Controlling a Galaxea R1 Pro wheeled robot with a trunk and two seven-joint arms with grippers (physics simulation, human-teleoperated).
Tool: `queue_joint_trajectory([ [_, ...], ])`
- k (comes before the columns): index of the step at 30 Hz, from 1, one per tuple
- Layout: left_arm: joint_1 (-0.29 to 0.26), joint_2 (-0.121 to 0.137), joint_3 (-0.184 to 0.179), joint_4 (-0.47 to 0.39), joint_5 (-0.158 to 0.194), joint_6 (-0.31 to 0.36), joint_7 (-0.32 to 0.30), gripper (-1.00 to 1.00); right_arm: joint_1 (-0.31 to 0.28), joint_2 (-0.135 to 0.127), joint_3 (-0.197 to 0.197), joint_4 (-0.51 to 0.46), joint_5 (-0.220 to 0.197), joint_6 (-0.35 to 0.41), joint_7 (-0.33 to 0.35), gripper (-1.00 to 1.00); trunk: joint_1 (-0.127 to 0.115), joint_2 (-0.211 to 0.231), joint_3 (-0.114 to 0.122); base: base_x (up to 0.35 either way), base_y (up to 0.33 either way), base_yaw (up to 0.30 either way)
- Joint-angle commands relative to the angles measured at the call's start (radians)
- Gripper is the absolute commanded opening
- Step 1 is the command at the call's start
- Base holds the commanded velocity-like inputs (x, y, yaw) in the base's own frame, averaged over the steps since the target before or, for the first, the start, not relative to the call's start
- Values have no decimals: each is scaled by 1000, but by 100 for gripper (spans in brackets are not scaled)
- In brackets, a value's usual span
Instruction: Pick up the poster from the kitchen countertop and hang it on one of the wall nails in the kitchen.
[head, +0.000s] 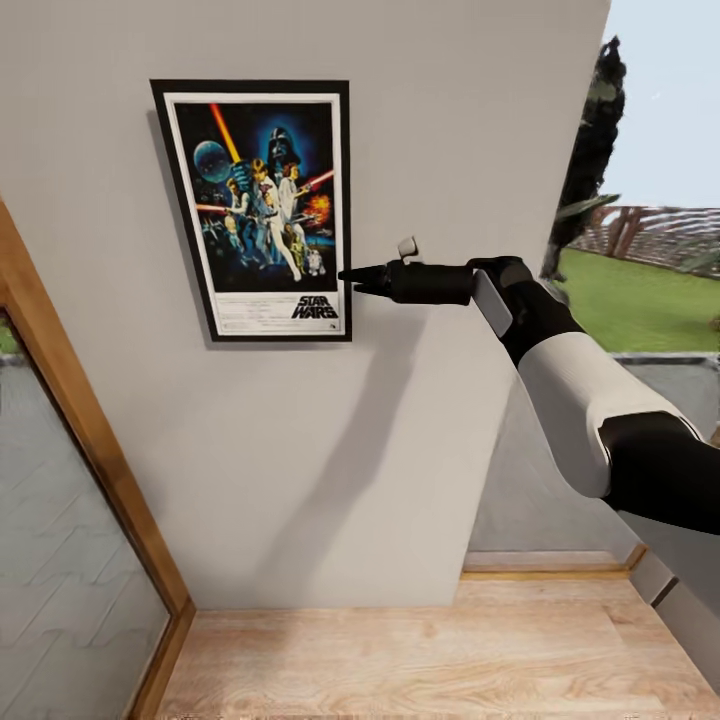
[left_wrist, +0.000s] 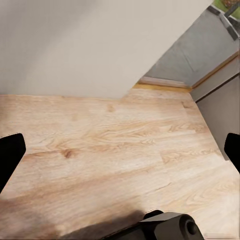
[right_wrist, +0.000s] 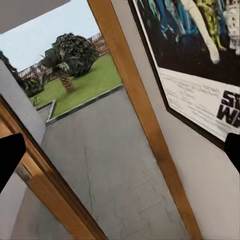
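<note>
Hanging on wall (head: 420, 130), poster (head: 262, 205) beside right fingers (head: 352, 279).

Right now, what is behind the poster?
The poster lies flat against a plain light wall, its shadow along the left edge. Any nail is covered. The right gripper sits at its lower right edge.

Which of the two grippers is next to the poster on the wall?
The right gripper: its fingertips reach the lower right edge of the poster hanging on the wall. The left gripper points instead down at the wooden floor.

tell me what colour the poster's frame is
Black, a thin frame around a white border; the poster shows best in the head view.
</note>
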Motion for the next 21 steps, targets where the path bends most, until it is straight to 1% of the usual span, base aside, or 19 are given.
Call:
queue_joint_trajectory([
  [1,0,0,1,-1,-3,-10,-1,100,-1,-1,3,0,-7,7,0,100,0,-2,-2,-309,-1,0],
  [4,0,0,1,-1,-3,-10,-1,100,-1,-1,3,0,-11,7,3,100,0,-2,-2,-320,-1,0],
  [8,0,0,1,0,-3,-9,-1,100,3,-1,3,0,-45,6,6,100,0,-2,-2,-330,0,0],
  [9,0,0,1,0,-3,-9,-1,100,11,-1,3,-3,-58,6,6,100,0,-2,-2,-333,0,0],
  [13,0,0,1,0,-3,-9,-1,100,28,-3,3,-9,-74,1,7,100,0,-2,-2,-242,0,0],
  [14,0,0,1,1,-3,-9,-1,100,42,-5,3,-12,-82,-41,11,100,0,-2,-2,-228,0,0],
  [19,0,0,1,1,-3,-8,-1,100,58,-8,3,-14,-86,-79,20,100,0,-2,-2,-201,0,0],
  [20,0,1,1,1,-3,-8,-1,100,68,-10,4,-15,-86,-87,35,100,0,-2,-2,-67,0,0],
  [21,0,1,1,1,-3,-8,-1,100,77,-12,4,-17,-86,-91,64,100,0,-2,-2,-34,0,0],
])
